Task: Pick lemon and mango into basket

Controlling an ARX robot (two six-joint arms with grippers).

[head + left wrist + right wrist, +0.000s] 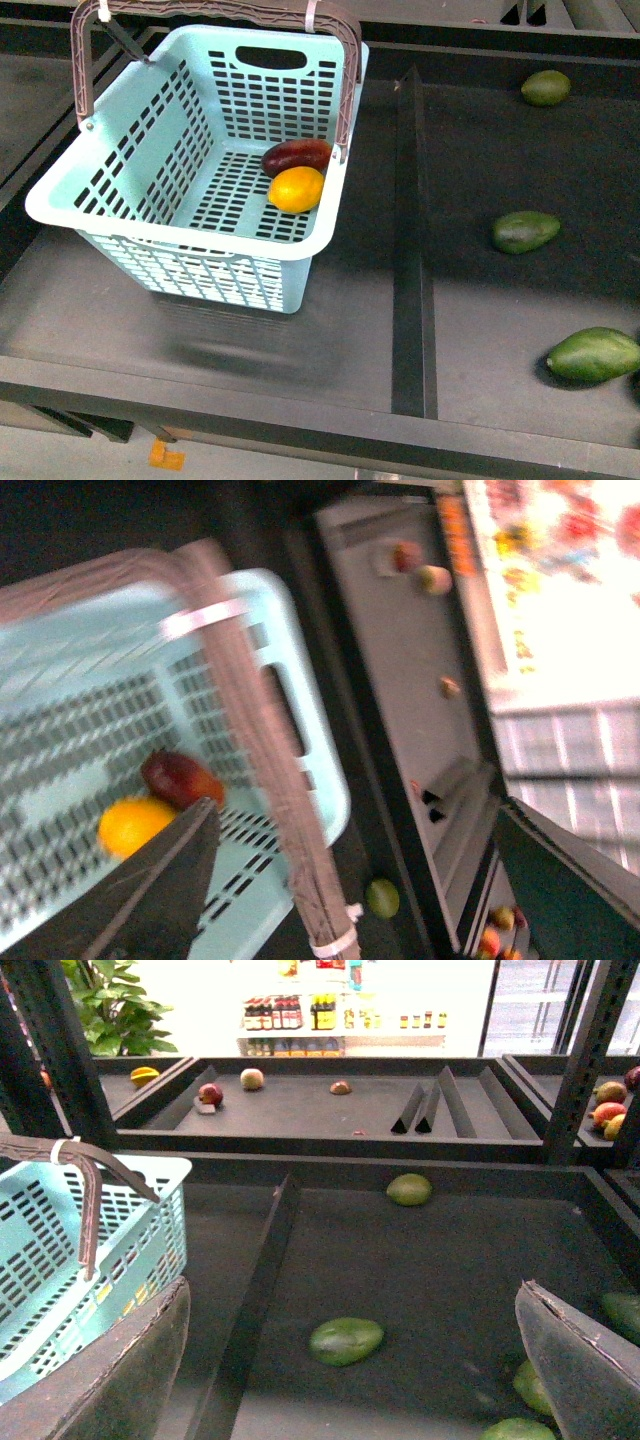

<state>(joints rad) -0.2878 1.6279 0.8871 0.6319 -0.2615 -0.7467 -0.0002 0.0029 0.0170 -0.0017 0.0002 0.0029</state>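
Two grippers, both with jaws spread wide and nothing between them: our left gripper [350, 880] is already drawn back from the basket [60, 195], our right gripper [350, 1360] hangs over the neighbouring bay of the shelf [300, 350], well apart from the basket.

Working outward from the left gripper, its wrist view is blurred, but we can make out the lemon [130, 825] and the mango [180, 778] on the slotted floor, with the brown handle [250, 740] crossing between them and the basket's end wall. In the front view the lemon [296, 189] sits at about 4 o'clock from the basket's centre, and the mango [298, 155] lies touching it at the lemon's 12 o'clock, against the right wall.

We judge both fruits delivered, so the step in hand is a clean retreat. To do it well we should keep drawing the left arm away, staying clear of the handle and its zip ties [205, 618]; a snag there could tip or drag the basket.

From the right gripper outward, green fruits [346, 1341] lie loose past the divider [412, 250], at 3 o'clock of the basket. These are not ours to pick, so we keep that arm high.
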